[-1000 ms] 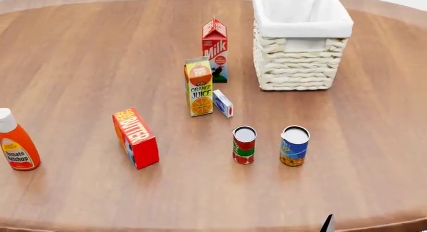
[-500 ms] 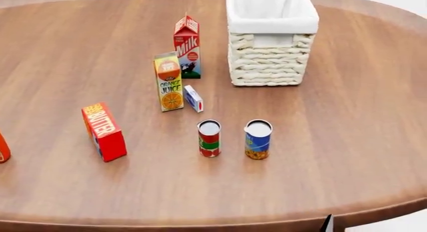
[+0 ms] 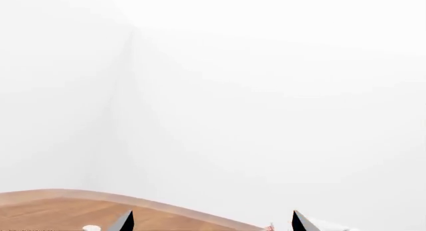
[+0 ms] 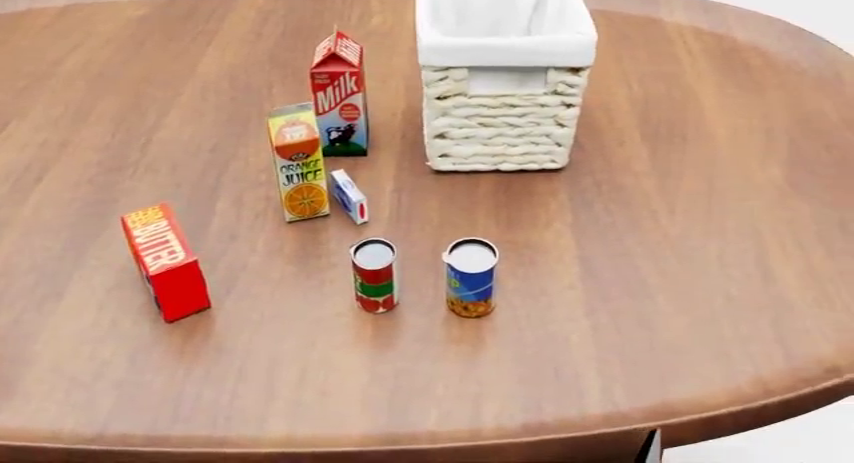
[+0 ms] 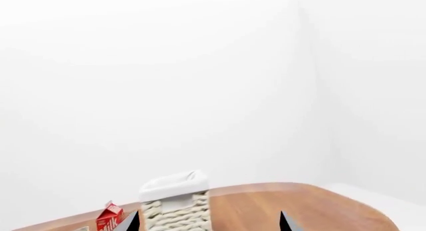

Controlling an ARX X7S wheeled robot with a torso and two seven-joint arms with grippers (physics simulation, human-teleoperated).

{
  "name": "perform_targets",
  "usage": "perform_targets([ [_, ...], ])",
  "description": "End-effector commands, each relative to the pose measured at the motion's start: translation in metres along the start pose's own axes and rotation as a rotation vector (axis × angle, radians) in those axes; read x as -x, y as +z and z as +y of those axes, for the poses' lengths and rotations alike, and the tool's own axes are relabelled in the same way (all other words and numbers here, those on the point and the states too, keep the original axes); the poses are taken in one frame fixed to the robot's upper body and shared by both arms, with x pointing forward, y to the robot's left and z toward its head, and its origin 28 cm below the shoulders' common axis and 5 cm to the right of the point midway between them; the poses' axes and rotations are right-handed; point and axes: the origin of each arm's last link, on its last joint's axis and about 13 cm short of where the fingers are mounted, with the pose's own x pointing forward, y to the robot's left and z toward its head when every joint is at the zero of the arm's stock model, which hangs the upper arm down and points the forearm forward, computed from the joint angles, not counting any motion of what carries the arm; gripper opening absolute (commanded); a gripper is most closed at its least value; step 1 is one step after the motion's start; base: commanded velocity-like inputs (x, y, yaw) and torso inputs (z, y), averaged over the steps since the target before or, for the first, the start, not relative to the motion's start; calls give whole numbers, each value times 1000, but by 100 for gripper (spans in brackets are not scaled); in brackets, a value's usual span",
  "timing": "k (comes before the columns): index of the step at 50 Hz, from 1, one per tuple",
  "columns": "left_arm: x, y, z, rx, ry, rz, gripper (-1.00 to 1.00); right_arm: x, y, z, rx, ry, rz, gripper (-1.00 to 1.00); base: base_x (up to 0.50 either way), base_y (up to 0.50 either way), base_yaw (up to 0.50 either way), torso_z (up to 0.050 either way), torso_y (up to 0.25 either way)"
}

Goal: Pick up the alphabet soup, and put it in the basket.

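Your left wrist camera shows mostly blank white wall. Along the frame's lower edge lies the curved rim of the brown wooden surface (image 3: 60,206). The two dark fingertips (image 3: 123,222) of the left claw (image 3: 209,222) poke into view, set wide apart with nothing between them.

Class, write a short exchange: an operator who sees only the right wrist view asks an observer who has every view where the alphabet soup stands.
Operator: My view shows the basket and a milk carton, but no soup. Where is it?
Observer: The alphabet soup stands upright on the table, nearer the robot than the basket and apart from it.
Operator: Is anything beside it?
Observer: A red, white and green can stands on the robot's left of it, not touching.
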Motion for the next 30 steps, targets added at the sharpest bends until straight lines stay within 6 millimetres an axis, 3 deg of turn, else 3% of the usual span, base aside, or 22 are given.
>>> perform_targets([
  [1, 0, -1, -2, -2, -7, 2, 100, 2, 0, 4, 7, 30, -16, 100, 0, 0, 0, 0, 0],
  [15, 0, 0, -1, -1, -6, 0, 100, 4, 0, 6, 26, 44, -21, 100, 0, -24, 0, 0, 0],
  [30, 0, 0, -2, -1, -5, -1, 100, 4, 0, 6, 26, 49, -22, 100, 0, -197, 0, 0, 0],
])
